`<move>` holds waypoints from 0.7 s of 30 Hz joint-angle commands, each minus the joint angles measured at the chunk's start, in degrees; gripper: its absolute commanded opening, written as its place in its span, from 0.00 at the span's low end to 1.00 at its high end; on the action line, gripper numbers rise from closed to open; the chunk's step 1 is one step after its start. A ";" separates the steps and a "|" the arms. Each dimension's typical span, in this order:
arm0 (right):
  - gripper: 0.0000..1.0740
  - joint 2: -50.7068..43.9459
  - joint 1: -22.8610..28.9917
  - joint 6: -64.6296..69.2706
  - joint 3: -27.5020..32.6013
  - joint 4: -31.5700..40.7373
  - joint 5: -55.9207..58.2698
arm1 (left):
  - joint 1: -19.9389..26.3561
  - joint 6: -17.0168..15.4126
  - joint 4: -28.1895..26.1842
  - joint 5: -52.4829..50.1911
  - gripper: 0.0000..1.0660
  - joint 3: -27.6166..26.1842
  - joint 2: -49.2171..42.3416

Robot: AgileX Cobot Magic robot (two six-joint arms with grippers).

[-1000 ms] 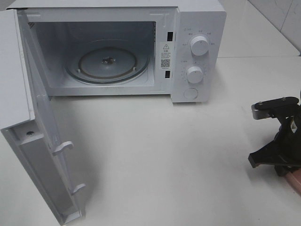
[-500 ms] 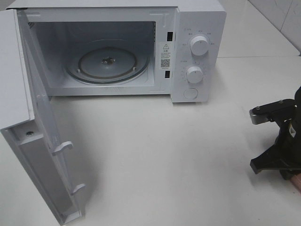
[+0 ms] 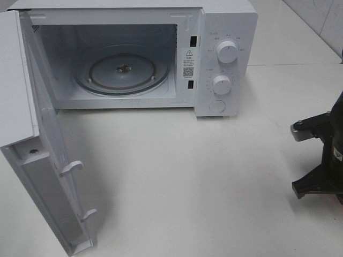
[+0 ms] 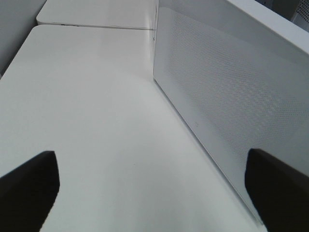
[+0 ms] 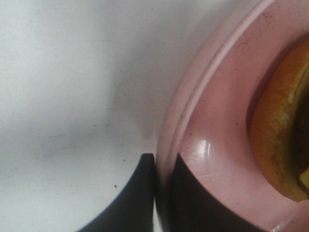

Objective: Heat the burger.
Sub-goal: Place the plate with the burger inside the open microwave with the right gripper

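Note:
The burger (image 5: 282,140) shows only in the right wrist view, as a golden-brown bun edge on a round pink plate (image 5: 217,121). My right gripper (image 5: 161,193) has one black finger on each side of the plate's rim and is shut on it. In the exterior view the right arm (image 3: 324,160) is at the far right edge, and only a tiny sliver of the plate shows there, the burger being out of view. The white microwave (image 3: 225,32) stands at the back with its door (image 3: 37,160) swung wide open and a bare glass turntable (image 3: 123,69). My left gripper (image 4: 154,193) is open and empty.
The left gripper hovers over the white table (image 4: 87,96) beside the microwave's perforated side wall (image 4: 231,87). The open door juts toward the front left. Two knobs (image 3: 227,52) sit on the microwave's right panel. White table (image 3: 187,176) lies between microwave and right arm.
The right arm has shifted right and down toward the edge of the exterior view. The pink plate sliver seen below it earlier now barely shows there.

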 commanded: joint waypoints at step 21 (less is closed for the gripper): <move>0.00 -10.49 8.59 0.40 0.34 -2.52 14.67 | 0.06 0.00 -0.52 -0.29 0.94 0.06 -1.15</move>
